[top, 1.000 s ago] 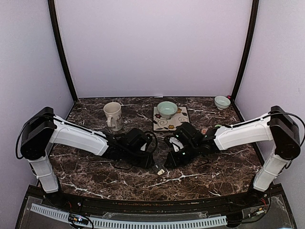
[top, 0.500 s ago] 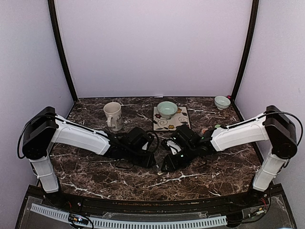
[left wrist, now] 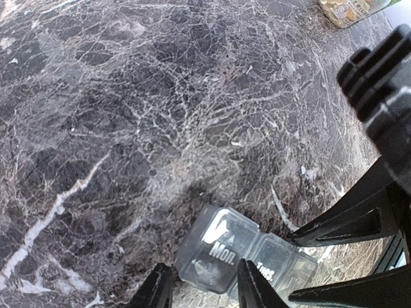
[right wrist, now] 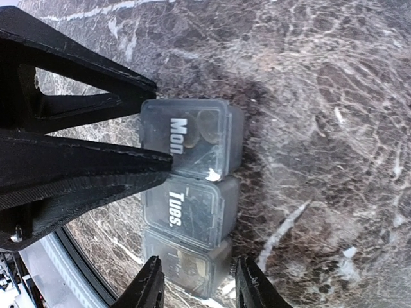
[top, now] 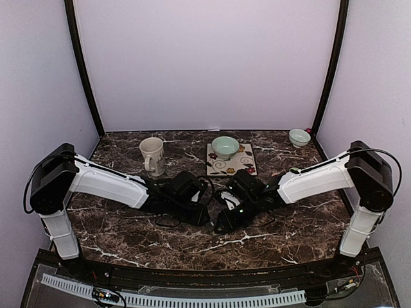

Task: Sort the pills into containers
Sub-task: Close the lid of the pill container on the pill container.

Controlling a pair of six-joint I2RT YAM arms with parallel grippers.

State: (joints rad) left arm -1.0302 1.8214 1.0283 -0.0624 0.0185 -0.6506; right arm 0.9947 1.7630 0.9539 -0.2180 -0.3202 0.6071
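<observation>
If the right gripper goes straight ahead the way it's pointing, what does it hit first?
Most likely the containers: the right gripper frames their end compartment, though depth is unclear.

One mug (top: 151, 154) near the table's (top: 128, 237) far edge; two bowls (top: 225, 146), one on the single tile (top: 241, 165), the other bowl (top: 299, 136) in the far right corner; one pill strip (right wrist: 189, 192) of three lidded compartments (right wrist: 186, 138); two arms (top: 106, 183) at the near edge
</observation>
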